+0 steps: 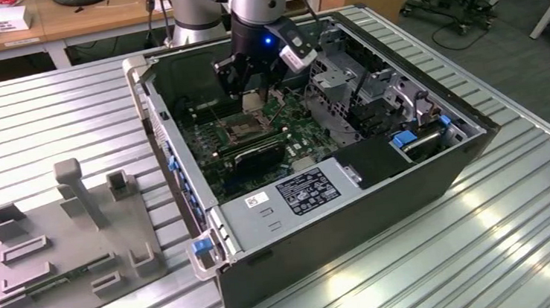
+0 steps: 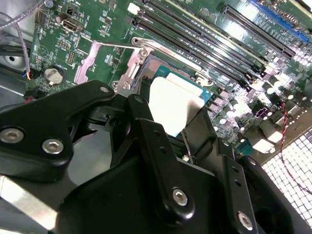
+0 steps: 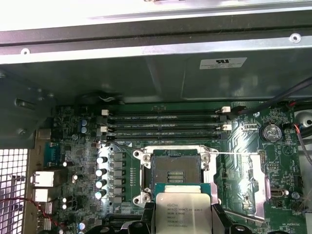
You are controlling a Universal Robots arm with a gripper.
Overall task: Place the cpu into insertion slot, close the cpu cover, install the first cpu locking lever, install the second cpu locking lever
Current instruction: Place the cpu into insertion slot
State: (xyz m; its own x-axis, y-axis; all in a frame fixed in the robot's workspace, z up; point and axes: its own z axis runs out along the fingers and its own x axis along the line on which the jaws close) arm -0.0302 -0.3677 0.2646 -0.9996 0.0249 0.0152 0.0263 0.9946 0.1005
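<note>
Small flat pale-grey square cpu [image 3: 183, 213], pinched in black pincer [image 2: 168, 114], upper centre of exterior view, near dark silvery-rimmed square insertion slot [image 3: 175, 168]; best lowered level, edges squared.

This looks like a robotics lab or test workshop. A ribbed aluminium counter [image 1: 521, 237] carries an opened computer case [image 1: 379, 197] with a robot arm [image 1: 257, 6] hanging over it. A grey fixture plate [image 1: 65, 254] lies at eight o'clock, wooden desks [image 1: 74, 22] stand at eleven, and wheeled stand legs [image 1: 452, 11] at one.
</note>
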